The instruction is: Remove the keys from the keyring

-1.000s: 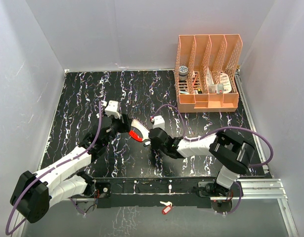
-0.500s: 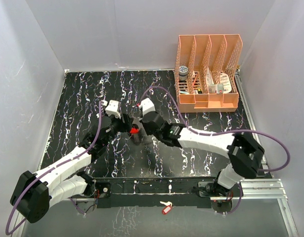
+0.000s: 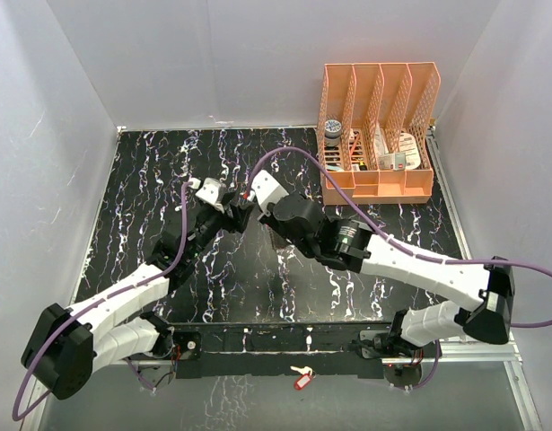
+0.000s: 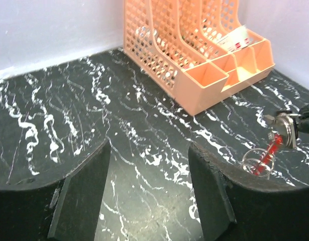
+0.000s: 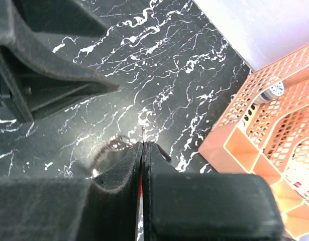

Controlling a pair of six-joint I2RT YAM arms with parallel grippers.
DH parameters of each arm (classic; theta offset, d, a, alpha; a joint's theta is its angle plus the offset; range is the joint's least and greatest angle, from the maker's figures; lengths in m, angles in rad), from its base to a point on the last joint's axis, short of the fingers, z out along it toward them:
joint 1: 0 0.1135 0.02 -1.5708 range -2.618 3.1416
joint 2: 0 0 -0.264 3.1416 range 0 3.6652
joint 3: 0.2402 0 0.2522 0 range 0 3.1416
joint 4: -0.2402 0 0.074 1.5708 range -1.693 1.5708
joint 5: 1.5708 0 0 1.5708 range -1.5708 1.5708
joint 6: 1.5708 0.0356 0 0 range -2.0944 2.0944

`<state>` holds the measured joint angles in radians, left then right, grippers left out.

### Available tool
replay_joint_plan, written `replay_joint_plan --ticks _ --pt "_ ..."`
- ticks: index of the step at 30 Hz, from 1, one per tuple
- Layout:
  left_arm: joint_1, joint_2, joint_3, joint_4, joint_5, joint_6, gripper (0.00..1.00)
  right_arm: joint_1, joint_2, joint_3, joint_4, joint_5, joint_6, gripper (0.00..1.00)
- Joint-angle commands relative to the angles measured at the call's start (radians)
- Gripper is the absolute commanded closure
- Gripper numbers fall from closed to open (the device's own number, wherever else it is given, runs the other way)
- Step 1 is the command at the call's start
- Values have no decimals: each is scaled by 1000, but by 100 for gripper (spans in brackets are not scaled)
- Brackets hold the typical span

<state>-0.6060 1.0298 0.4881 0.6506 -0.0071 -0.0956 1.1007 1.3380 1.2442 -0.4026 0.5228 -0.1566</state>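
Right tool (image 5: 143,146) pinched tight on keys (image 4: 283,126); keyring (image 4: 259,161) with red piece dangles under them, near orange file rack (image 4: 194,70). Left tool (image 4: 149,150) wide, empty, farther from rack.

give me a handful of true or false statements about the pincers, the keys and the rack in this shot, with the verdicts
1. The left pincer is open with nothing between its fingers. True.
2. The right pincer is wide open. False: it is shut, pinching the keys.
3. The orange rack stands at the far right corner of the table. True.
4. The tagged key lies inside the rack. False: it lies on the pale near ledge, off the black table.
5. The left pincer grips the keys. False: they hang beside it, at the right pincer.
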Motion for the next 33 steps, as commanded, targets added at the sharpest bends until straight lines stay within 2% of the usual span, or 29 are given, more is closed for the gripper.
replay_joint_plan --ticks 1,5,12,16,26,31,33 --pt "0 -6 39 172 105 20 38 28 -74 41 6 77 -125 100" --pt "0 -15 39 251 225 17 36 43 -117 32 27 80 -151 100" --pt "0 -14 43 287 478 27 34 51 -156 17 72 88 -166 100" --pt "0 -8 21 387 559 -2 29 54 -156 13 79 92 -166 100" --pt "0 91 55 496 625 -61 20 60 -175 -3 100 105 -158 100" --pt "0 125 26 428 556 2 21 60 -193 -29 117 137 -137 100" --pt "-1 131 12 367 521 21 24 60 -194 -34 83 177 -68 100"
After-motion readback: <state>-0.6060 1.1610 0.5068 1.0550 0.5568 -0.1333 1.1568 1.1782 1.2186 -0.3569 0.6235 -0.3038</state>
